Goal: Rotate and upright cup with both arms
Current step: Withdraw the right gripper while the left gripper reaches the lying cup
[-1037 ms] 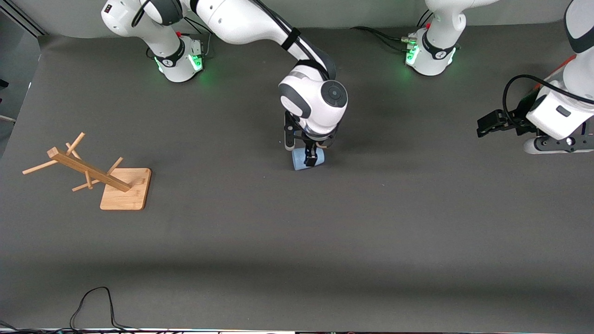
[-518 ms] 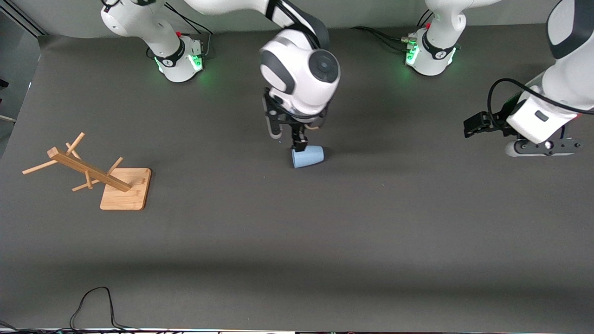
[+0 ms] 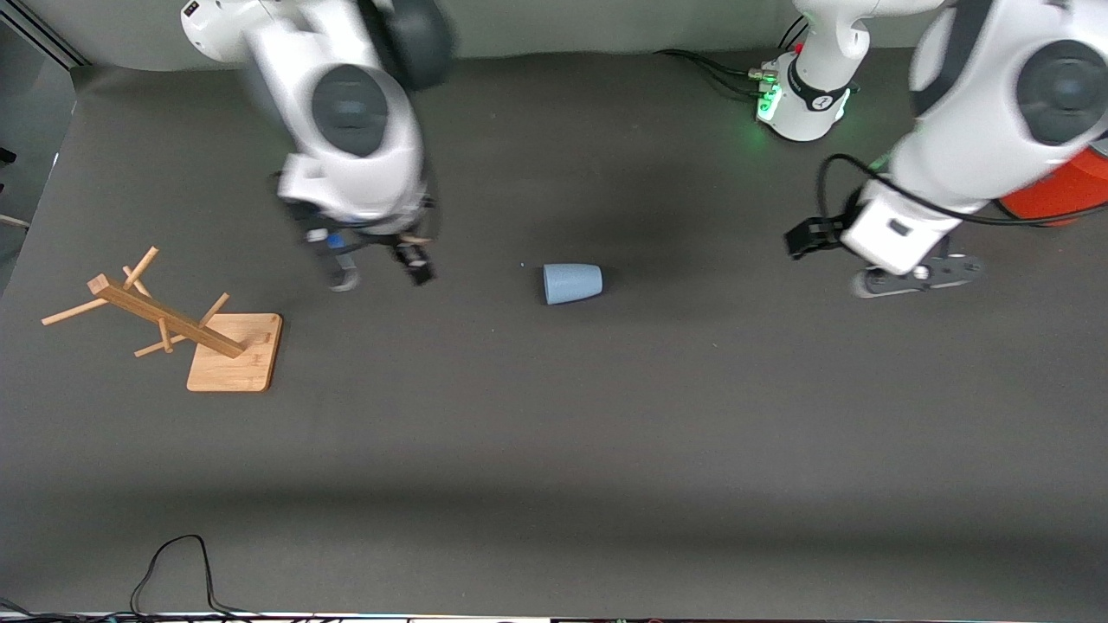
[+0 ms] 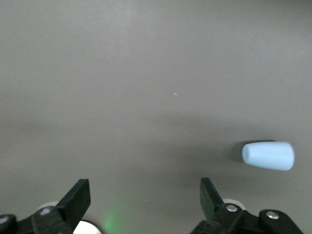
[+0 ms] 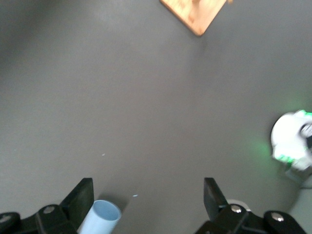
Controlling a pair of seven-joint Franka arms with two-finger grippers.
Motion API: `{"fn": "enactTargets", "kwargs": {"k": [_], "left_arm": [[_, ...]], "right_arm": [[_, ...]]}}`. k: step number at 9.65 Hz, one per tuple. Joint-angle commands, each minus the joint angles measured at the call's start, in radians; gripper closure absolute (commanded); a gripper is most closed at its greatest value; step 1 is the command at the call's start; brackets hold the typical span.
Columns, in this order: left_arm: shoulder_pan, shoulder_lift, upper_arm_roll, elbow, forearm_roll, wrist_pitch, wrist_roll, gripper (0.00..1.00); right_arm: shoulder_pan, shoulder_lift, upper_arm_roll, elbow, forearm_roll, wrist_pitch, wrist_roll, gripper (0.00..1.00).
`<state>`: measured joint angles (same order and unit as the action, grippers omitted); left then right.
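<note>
The pale-blue cup (image 3: 572, 283) lies on its side on the dark table, its open mouth toward the right arm's end. My right gripper (image 3: 381, 270) is open and empty, up over the table between the cup and the wooden rack. In the right wrist view the cup (image 5: 100, 218) shows its mouth beside one fingertip of my right gripper (image 5: 148, 200). My left gripper (image 3: 913, 279) is open and empty over the table toward the left arm's end, apart from the cup. The left wrist view shows the cup (image 4: 269, 155) off to one side of my left gripper (image 4: 145, 195).
A wooden rack (image 3: 164, 320) with pegs leans on its square base toward the right arm's end; its base corner shows in the right wrist view (image 5: 195, 12). An orange-red cylinder (image 3: 1060, 190) stands under the left arm. A black cable (image 3: 173, 562) lies at the near edge.
My right gripper rose from beside the cup and swung away toward the wooden rack. My left arm moved in toward the cup. The cup stayed on its side but shifted slightly.
</note>
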<state>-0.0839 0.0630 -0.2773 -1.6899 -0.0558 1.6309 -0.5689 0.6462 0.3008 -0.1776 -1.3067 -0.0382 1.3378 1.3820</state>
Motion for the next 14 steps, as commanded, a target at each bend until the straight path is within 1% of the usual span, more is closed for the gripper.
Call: {"fn": "enactTargets", "kwargs": {"k": [1,2,4,5,6,7,8,9,10,11,12,13,14], "left_arm": [[-0.143,0.122,0.012,0.117,0.043,-0.005,-0.269,0.0],[-0.211,0.192,0.012,0.181,0.057,-0.005,-0.383,0.0],[-0.321,0.341,0.012,0.313,0.051,-0.005,-0.605,0.0],[-0.391,0.415,0.013,0.373,0.063,-0.003,-0.64,0.0],[-0.469,0.49,0.015,0.428,0.135,-0.002,-0.64,0.0],[-0.55,0.571,0.016,0.472,0.233,0.0,-0.657,0.0],[-0.609,0.648,0.021,0.516,0.299,0.001,-0.707,0.0],[-0.64,0.694,0.02,0.524,0.339,0.016,-0.727,0.0],[-0.689,0.721,0.021,0.518,0.362,0.045,-0.73,0.0],[-0.72,0.741,0.021,0.518,0.385,0.05,-0.73,0.0],[-0.749,0.755,0.021,0.516,0.41,0.05,-0.729,0.0],[-0.757,0.774,0.021,0.507,0.439,0.046,-0.726,0.0],[-0.778,0.784,0.021,0.474,0.467,0.049,-0.724,0.0]], "right_arm": [[-0.127,-0.093,0.013,-0.054,0.012,-0.017,-0.241,0.0],[-0.199,-0.132,0.021,-0.081,0.012,-0.017,-0.362,0.0],[-0.368,-0.17,0.049,-0.109,0.02,-0.015,-0.635,0.0],[-0.444,-0.178,0.079,-0.117,0.02,-0.015,-0.755,0.0],[-0.552,-0.186,0.143,-0.12,0.02,-0.012,-0.85,0.0],[-0.648,-0.187,0.205,-0.121,0.018,-0.006,-0.917,0.0],[-0.698,-0.187,0.226,-0.121,0.017,0.0,-1.004,0.0],[-0.739,-0.189,0.242,-0.121,0.018,0.018,-1.106,0.0],[-0.766,-0.189,0.247,-0.123,0.018,0.038,-1.197,0.0],[-0.766,-0.189,0.244,-0.132,0.018,0.058,-1.269,0.0],[-0.766,-0.187,0.236,-0.135,0.018,0.081,-1.319,0.0],[-0.76,-0.186,0.234,-0.138,0.018,0.107,-1.331,0.0],[-0.757,-0.198,0.234,-0.175,0.02,0.153,-1.336,0.0]]}}
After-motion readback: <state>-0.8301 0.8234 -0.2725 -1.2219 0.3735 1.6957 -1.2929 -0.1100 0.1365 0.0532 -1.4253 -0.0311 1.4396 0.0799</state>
